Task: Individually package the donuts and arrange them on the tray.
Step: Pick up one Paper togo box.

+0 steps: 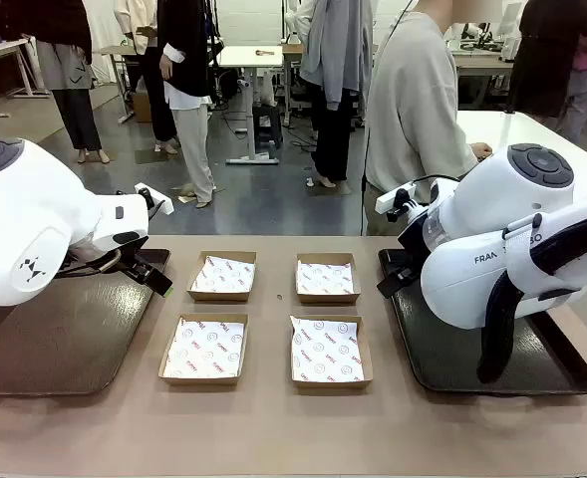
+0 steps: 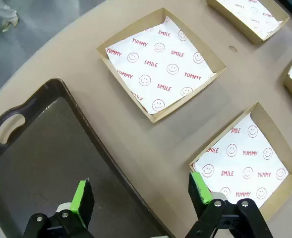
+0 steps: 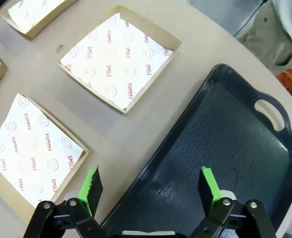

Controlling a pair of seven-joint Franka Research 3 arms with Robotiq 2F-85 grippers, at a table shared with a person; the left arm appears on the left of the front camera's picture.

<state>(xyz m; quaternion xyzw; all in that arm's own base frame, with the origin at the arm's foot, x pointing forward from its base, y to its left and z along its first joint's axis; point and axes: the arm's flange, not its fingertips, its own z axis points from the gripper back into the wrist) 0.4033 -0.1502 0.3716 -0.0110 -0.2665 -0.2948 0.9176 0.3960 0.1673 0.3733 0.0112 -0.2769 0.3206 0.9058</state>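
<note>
four open cardboard boxes sit in a two-by-two block at the middle of the worktop [image 1: 273,428]: the far-left box [image 1: 223,276], the far-right box [image 1: 326,278], the near-left box [image 1: 204,349] and the near-right box [image 1: 329,351]. each is lined with white paper printed in red with smiley faces and the words smile and yummy. a dark tray with cut-out handles lies on either side of the block, the left tray [image 1: 54,349] under the left arm [image 1: 34,224] and the right tray [image 1: 452,363] under the right arm [image 1: 502,249].

the left jaws stand released and wide apart with nothing between them. in the left wrist view one green pad [image 2: 82,202] hangs above the left tray [image 2: 41,148] and the other pad [image 2: 199,187] above the corner of a box [image 2: 245,163].

the right jaws are likewise released and grasp nothing. one pad [image 3: 208,188] hangs above the right tray [image 3: 235,139], the other [image 3: 92,188] above the strip of worktop between the tray's rim and a box [image 3: 31,144].

a person [image 1: 413,110] stands at the far side of the worktop, behind the right tray.
</note>
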